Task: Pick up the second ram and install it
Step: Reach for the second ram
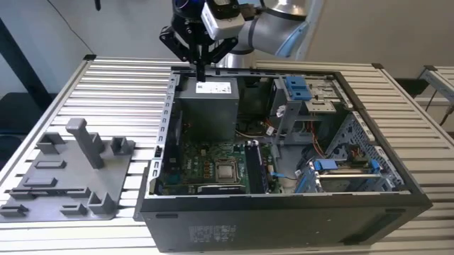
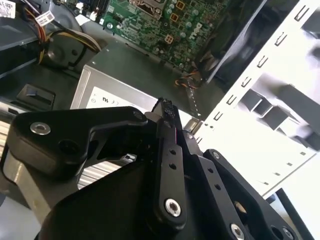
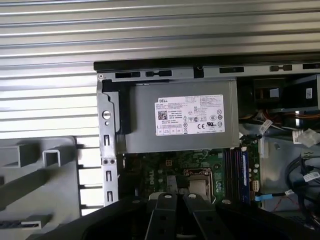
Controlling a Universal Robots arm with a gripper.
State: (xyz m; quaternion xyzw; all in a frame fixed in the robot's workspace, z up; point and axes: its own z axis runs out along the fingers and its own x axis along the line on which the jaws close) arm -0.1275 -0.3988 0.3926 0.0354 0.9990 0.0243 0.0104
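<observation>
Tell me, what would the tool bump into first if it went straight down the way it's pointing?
Probably the grey power supply box: the tool, holding nothing, points down right above it, though depth is hard to judge.

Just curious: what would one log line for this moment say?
gripper shut on nothing | position: above power supply in open computer case
</observation>
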